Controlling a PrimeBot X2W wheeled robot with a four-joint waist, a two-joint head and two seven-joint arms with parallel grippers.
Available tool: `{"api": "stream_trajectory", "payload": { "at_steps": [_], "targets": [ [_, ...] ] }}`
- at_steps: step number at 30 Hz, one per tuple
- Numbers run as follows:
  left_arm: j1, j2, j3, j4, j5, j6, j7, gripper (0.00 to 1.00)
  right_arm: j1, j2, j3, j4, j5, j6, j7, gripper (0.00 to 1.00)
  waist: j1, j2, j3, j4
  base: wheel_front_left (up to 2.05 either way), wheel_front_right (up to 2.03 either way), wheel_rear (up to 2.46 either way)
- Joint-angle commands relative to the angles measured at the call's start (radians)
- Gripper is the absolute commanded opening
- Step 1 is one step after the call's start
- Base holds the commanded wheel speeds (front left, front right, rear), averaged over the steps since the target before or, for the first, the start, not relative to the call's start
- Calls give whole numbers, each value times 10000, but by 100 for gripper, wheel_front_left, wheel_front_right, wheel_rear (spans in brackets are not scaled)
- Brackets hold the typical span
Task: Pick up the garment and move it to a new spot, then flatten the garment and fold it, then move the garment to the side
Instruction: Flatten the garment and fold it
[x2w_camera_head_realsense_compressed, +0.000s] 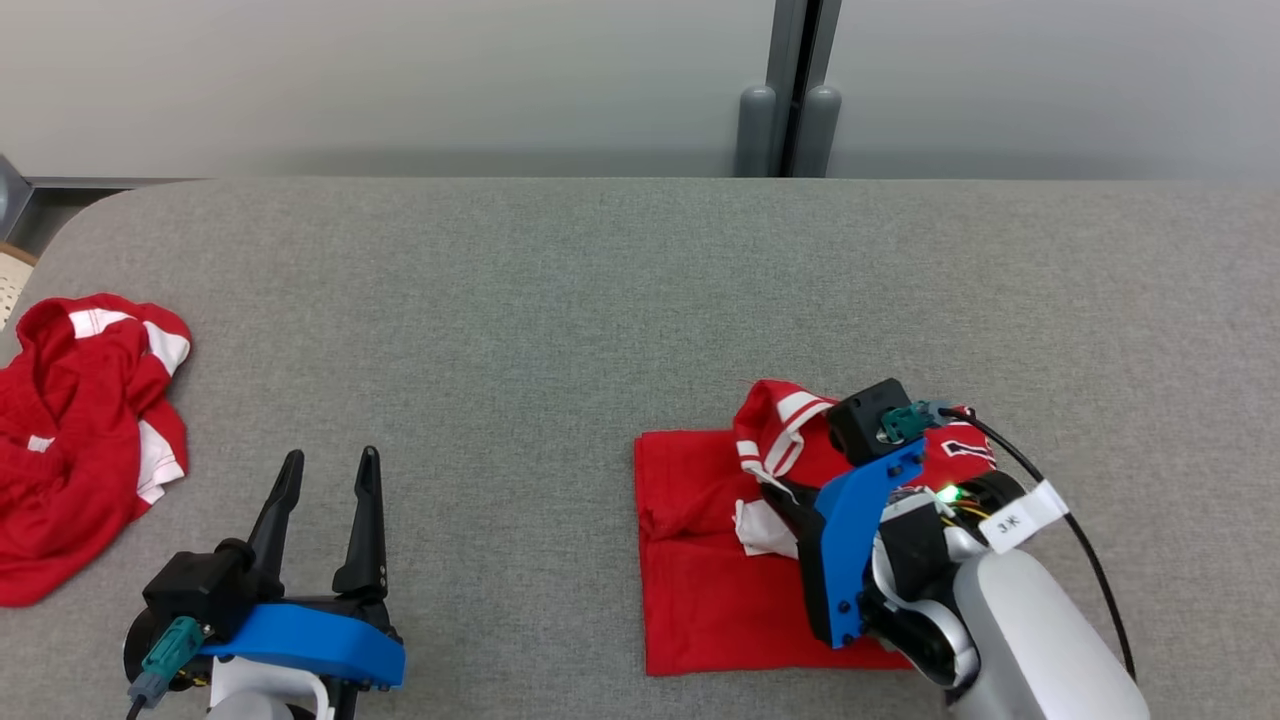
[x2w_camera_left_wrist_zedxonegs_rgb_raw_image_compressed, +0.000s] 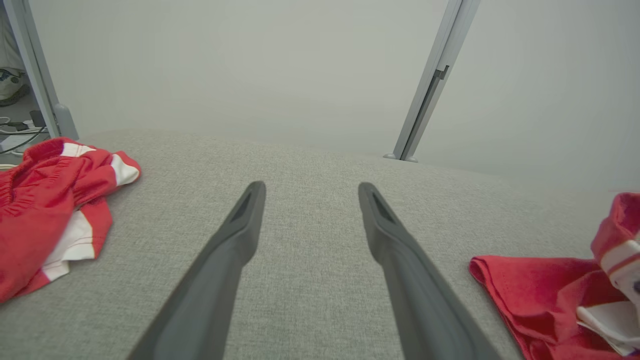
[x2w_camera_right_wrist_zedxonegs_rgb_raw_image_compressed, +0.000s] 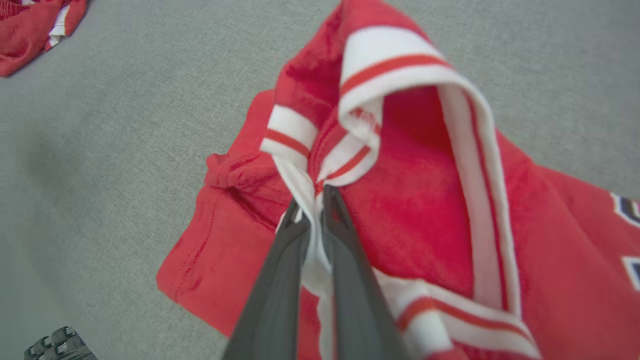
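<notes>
Trim of the red jersey (x2w_camera_right_wrist_zedxonegs_rgb_raw_image_compressed: 425, 210) is pinched in the right gripper (x2w_camera_right_wrist_zedxonegs_rgb_raw_image_compressed: 314, 196); left gripper (x2w_camera_head_realsense_compressed: 330, 458) hangs spread, well apart, another red garment (x2w_camera_head_realsense_compressed: 80, 440) beyond it.

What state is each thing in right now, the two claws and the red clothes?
Red jersey: partly folded, striped edge lifted.
Right gripper: shut on its white trim.
Left gripper: open, empty.
Second red garment: crumpled heap, far left.
</notes>
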Motion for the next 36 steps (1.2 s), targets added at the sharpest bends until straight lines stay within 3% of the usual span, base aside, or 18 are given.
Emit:
{"api": "stream_trajectory", "payload": {
  "at_steps": [1, 11, 12, 13, 18, 22, 24, 28, 36],
  "targets": [
    [-137, 2, -3, -13, 69, -28, -40, 100, -333, 7, 171, 321, 221, 3, -194, 0, -1, -1, 26, 45, 0, 0, 0],
    [-274, 5, -76, 109, 49, -75, -40, 100, -1539, 13, 1216, 2549, 1190, 3, -1086, 0, -1, -1, 78, 215, 0, 0, 0],
    [-275, -1, -79, 117, 43, -77, -40, 100, -1645, 13, 1329, 2722, 1225, 3, -1145, 16, -1, -1, 78, 226, 0, 0, 0],
    [-273, -5, -86, 132, 40, -79, -40, 100, -1725, 13, 1418, 2853, 1282, 3, -1182, 100, -1, -1, 76, 235, 0, 0, 0],
    [-187, -26, -101, 197, -17, -84, -40, 100, -1804, 8, 1896, 2962, 2485, 3, -1596, 100, -1, -1, 17, 232, 0, 0, 0],
    [-105, -37, -90, 231, -52, -106, -40, 100, -1730, 7, 2238, 2174, 4170, 3, -2003, 100, -1, -1, -88, 189, 0, 0, 0],
    [-40, -24, -27, 217, -59, -106, -40, 100, -1798, 5, 2325, 1644, 4334, 3, -2338, 100, -1, -1, -135, 119, 0, 0, 0],
    [96, 16, 123, 137, -57, -110, -40, 100, -1416, -15, 1650, 694, 3837, 3, -2938, 100, -1, -1, -233, -50, 0, 0, 0],
    [261, -42, 387, -49, 34, -115, -40, 100, 401, -232, -1308, -1238, 995, 3, -3841, 100, -1, -1, -292, -233, 0, 0, 0]
  ]
}}
